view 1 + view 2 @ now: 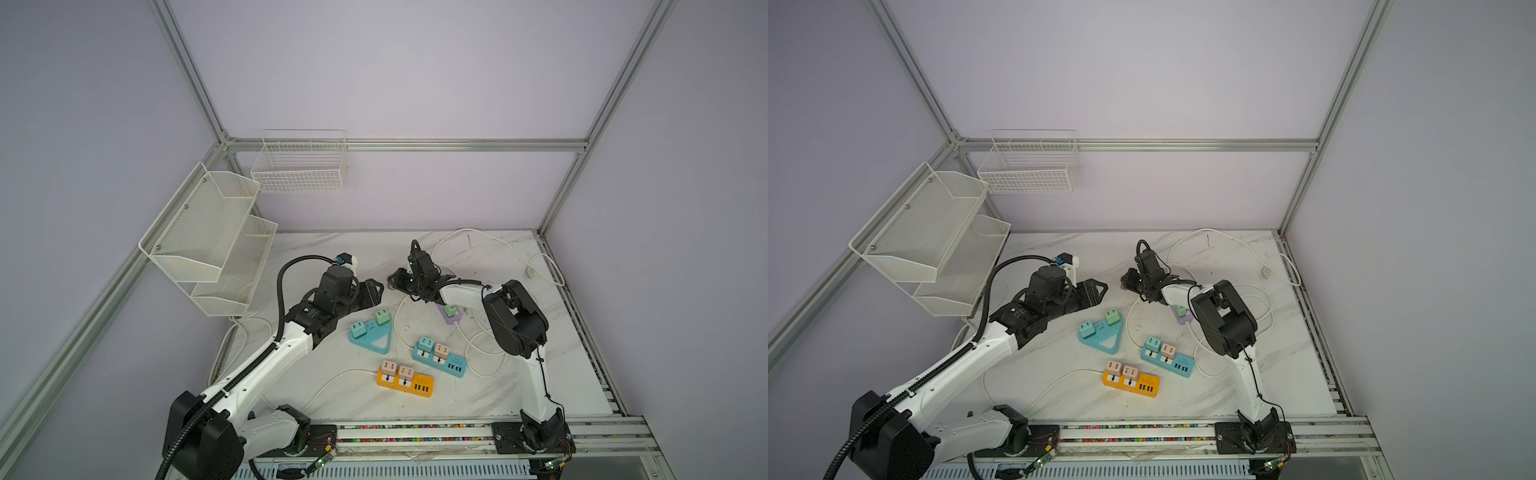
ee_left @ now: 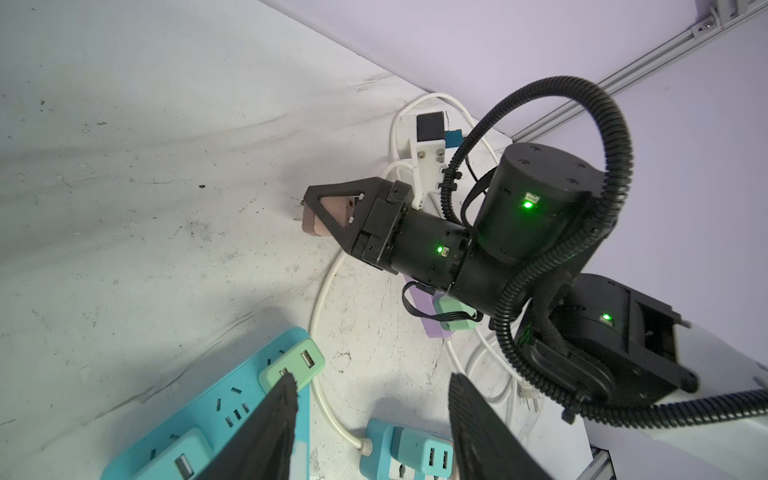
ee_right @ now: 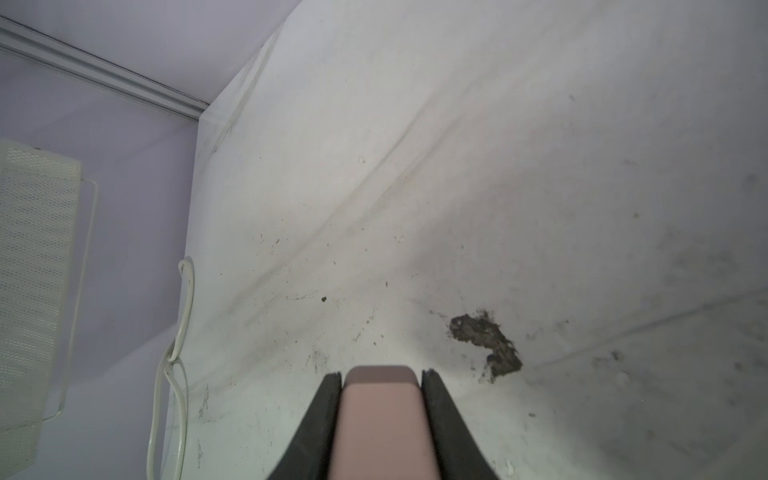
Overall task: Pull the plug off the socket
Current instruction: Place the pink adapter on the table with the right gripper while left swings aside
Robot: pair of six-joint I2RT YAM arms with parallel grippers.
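two grippers showed from above, so which one had the plug? asked the tech.

the right gripper (image 1: 392, 283), said the operator. it was clenched on the pink plug (image 3: 380, 419), one finger flat against each side. in the left wrist view that same plug sat between those fingers with its metal prongs bare and pointing away from the arm.

and where was it, exactly?

off every strip. it was held up over the bare marble tabletop (image 1: 328, 253) toward the back, behind the teal triangular strip (image 1: 374, 343) and apart from it.

what about the left gripper (image 2: 372, 378)?

released. its fingers (image 2: 270, 428) stood spread with nothing between them, hovering over the triangular strip near the green plug (image 2: 295, 363) seated at one corner. in both top views it faced the right gripper across a small gap, not touching it.

anything seated elsewhere?

plenty. a teal plug (image 1: 358, 329) stood on the triangular strip as well. the blue strip (image 1: 455, 368) and the orange strip (image 1: 422, 384) each had two plugs pushed in. a second green plug (image 1: 449, 309) sat on the purple strip (image 1: 453, 320), partly hidden under the right forearm. white cords looped over the marble around them.
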